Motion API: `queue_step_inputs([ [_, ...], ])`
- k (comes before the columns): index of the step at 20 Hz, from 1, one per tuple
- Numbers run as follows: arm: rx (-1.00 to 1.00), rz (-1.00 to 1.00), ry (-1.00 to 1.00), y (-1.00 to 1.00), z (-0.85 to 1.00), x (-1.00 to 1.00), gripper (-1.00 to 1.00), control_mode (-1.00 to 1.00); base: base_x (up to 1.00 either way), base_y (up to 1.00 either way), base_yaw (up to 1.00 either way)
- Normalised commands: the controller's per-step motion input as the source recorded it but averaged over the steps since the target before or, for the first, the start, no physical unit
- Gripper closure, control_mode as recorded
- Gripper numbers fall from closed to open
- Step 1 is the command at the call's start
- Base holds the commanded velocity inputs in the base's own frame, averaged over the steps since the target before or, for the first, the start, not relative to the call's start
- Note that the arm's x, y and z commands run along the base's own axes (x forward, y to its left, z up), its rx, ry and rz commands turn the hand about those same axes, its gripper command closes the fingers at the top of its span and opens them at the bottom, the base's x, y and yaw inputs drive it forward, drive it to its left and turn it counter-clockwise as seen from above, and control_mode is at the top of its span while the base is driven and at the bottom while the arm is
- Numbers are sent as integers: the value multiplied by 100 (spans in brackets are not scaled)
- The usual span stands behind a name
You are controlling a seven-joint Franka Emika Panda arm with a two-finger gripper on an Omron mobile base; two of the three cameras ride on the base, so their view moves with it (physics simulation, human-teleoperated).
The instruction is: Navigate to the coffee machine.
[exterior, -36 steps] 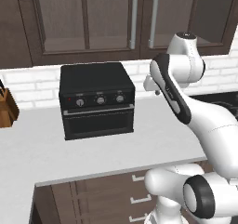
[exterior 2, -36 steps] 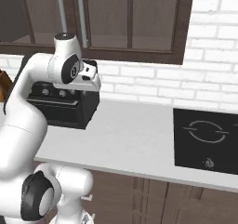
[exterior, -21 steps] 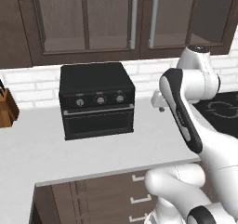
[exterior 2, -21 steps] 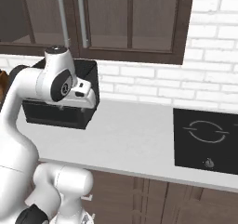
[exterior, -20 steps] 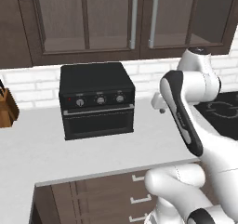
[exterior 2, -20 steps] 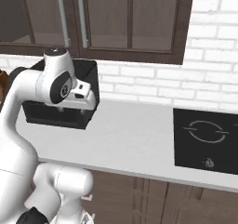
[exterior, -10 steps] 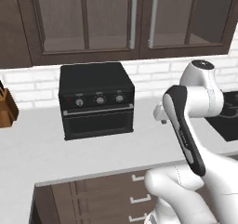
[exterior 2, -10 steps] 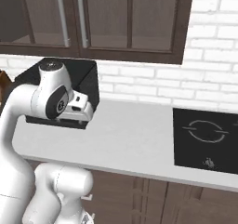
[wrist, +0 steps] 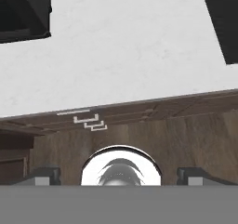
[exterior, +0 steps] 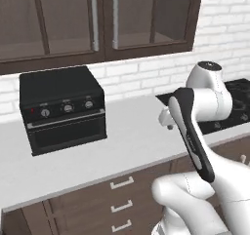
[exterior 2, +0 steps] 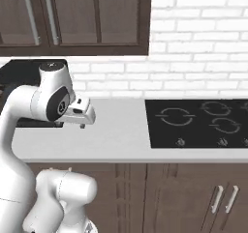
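Left base view sits behind the arm, looking forward and down across the counter (exterior: pixel 132 131) at the toaster oven (exterior: pixel 62 107). Right base view faces the same counter (exterior 2: pixel 121 130) from the other side, taking in the cooktop (exterior 2: pixel 198 122). Hand view looks steeply down past the counter edge (wrist: pixel 121 102) beneath the hand, at drawer fronts (wrist: pixel 139 135).

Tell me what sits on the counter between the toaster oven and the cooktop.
Nothing: bare white counter runs from the toaster oven to the cooktop, seen in both base views.
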Motion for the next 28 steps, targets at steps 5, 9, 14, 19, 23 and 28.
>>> queue_step_inputs([
  [5, 0, 0, 0, 0, 0, 0, -100, 100, -60, -40, -47],
  [9, 0, 0, 0, 0, 0, 0, -100, 100, -45, -36, -49],
  [14, 0, 0, 0, 0, 0, 0, -100, 100, -7, -36, -45],
  [19, 0, 0, 0, 0, 0, 0, -100, 100, 0, -40, -42],
  [23, 0, 0, 0, 0, 0, 0, -100, 100, 2, -40, -43],
  [28, 0, 0, 0, 0, 0, 0, -100, 100, 22, -42, -57],
])
